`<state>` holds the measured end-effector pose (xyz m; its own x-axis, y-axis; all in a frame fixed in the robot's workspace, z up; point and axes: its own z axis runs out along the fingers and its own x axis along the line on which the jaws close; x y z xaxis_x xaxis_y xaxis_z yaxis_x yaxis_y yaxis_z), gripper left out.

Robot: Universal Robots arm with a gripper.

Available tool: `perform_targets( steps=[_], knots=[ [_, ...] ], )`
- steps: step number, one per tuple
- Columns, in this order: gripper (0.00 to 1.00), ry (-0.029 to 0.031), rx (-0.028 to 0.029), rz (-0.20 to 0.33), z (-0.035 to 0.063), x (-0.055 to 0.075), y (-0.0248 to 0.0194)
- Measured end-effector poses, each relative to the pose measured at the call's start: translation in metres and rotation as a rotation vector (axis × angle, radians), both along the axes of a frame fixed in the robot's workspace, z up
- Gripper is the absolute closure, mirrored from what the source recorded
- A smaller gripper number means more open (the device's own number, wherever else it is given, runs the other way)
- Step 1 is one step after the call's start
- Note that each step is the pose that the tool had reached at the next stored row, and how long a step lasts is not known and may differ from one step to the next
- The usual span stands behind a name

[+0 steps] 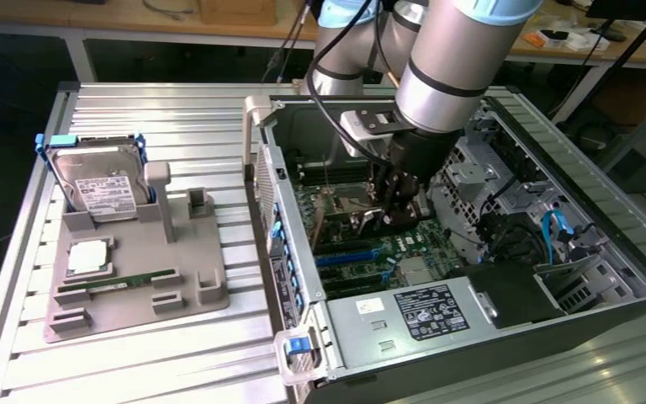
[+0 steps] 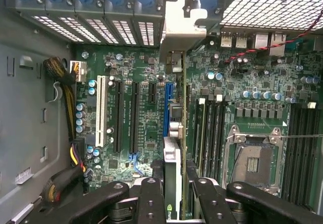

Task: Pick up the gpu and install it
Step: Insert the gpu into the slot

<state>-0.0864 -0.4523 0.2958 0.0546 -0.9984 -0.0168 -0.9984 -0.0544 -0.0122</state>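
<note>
Install step: my gripper (image 2: 176, 196) part-closed, clamping gpu (image 2: 172, 166) edge-on over motherboard (image 2: 128, 72), beside blue slot (image 2: 166, 108); seating likely needs square alignment.

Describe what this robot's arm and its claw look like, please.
The arm is a thick silver-grey tube with black bands and pale blue rings at its joints. A black cable runs down beside it. The gripper is black, and its fingers are jointed bars dotted with round pivot screws.
</note>
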Motion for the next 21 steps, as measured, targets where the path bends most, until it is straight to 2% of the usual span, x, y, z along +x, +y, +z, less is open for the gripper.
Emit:
perform_targets(
  steps=[7, 12, 21],
  knots=[
    [0.73, -0.0004, 0.0001, 0.000, -0.0059, -0.003, 0.0000],
    [0.73, -0.0019, 0.0002, 0.000, -0.0107, -0.010, 0.0000],
    [0.73, -0.0020, 0.0001, 0.000, -0.0143, -0.012, 0.0000]
  ],
)
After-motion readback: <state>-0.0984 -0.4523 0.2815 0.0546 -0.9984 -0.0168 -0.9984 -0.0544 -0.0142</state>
